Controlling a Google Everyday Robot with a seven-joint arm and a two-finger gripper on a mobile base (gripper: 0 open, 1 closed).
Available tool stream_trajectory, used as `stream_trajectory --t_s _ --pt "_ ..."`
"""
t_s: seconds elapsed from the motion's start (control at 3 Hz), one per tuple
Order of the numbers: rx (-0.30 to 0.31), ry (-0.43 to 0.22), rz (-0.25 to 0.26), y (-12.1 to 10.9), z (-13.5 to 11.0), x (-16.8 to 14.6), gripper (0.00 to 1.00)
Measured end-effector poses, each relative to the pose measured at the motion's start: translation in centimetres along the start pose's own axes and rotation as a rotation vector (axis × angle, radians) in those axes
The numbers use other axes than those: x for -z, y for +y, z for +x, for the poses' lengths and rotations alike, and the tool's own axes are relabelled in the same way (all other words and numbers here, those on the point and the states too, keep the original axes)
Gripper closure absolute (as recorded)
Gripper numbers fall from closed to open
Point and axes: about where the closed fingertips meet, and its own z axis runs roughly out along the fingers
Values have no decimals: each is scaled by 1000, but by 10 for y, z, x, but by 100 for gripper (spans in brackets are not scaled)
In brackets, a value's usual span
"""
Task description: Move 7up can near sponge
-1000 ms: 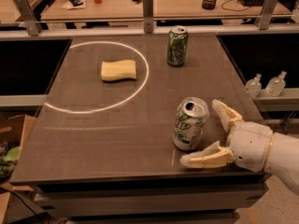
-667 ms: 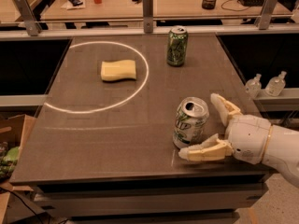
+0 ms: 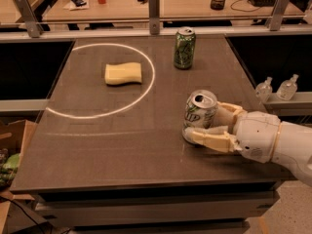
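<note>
Can [image 3: 200, 115] stands upright near the table's [image 3: 122, 150] 4 o'clock edge. Sponge [image 3: 123, 73] lies well apart at the can's 10 o'clock, inside the white ring [image 3: 146, 89]. End effector [image 3: 205, 125] sits at the can's 3 o'clock, its fingers closing around the lower wall. Judged light, thin-walled, slick and easily dented, so a gentle mid-body hold seems best.
</note>
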Motion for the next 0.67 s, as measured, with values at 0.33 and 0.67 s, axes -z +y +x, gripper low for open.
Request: stream_trajectory --t_s 0.33,0.67 --pt "8 11 -9 0 -4 -3 64" --pt "18 23 5 -3 -2 -6 88"
